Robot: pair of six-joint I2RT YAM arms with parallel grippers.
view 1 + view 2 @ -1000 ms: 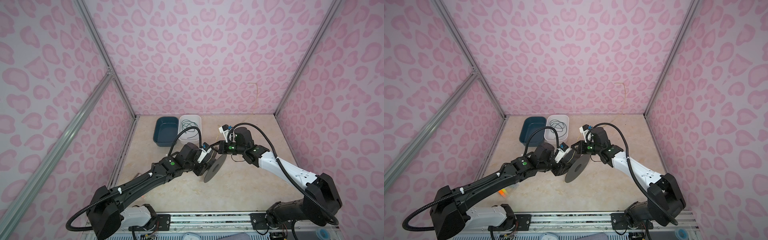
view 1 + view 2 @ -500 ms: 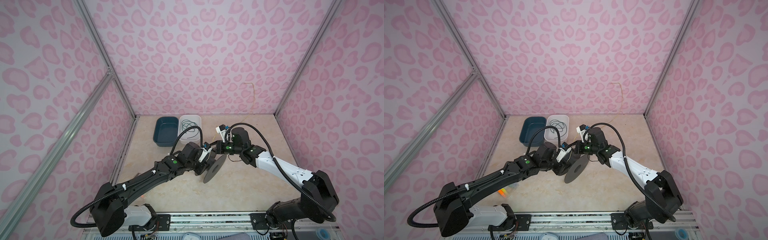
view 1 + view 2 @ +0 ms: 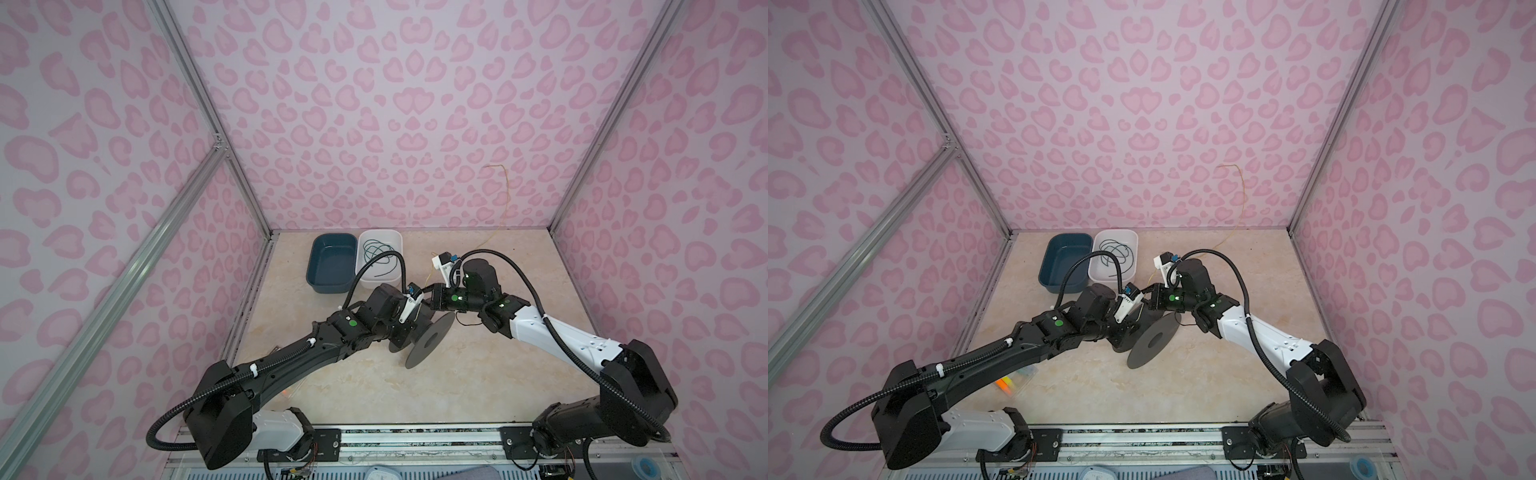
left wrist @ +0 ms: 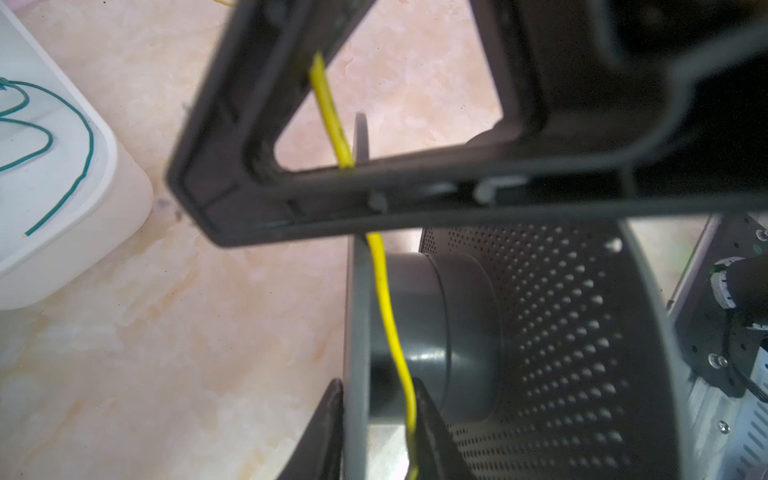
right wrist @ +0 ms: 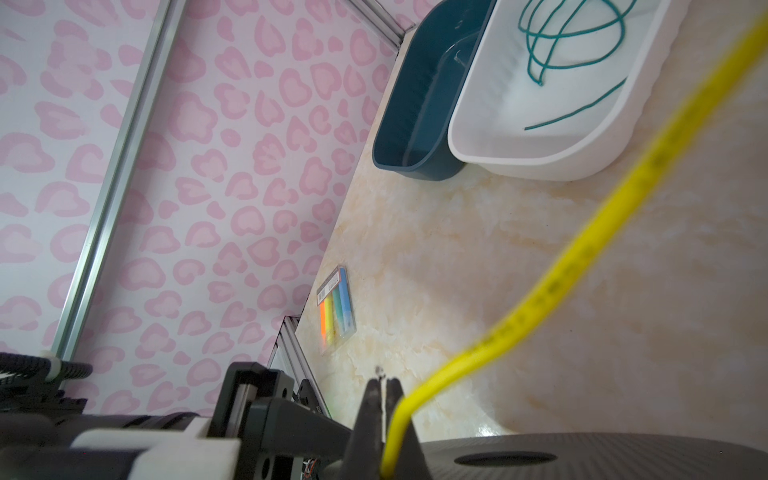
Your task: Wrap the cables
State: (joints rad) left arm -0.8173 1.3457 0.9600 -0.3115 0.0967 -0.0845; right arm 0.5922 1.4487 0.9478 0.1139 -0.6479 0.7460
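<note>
Yellow cable (image 4: 384, 299), on a marbled beige tabletop (image 3: 478, 374) within pink heart-print walls (image 3: 395, 104): clamped in the closed right gripper (image 5: 384, 384) and beside a flange of the tilted grey spool (image 3: 430, 338) between the left gripper's still-open fingers, mid-table; long axis run rearward and rightward, then up the rear one. Dark green cable (image 5: 577, 110): coiled loosely in the white bin (image 3: 380, 284), rear left, beside a blue bin (image 3: 330, 288).
</note>
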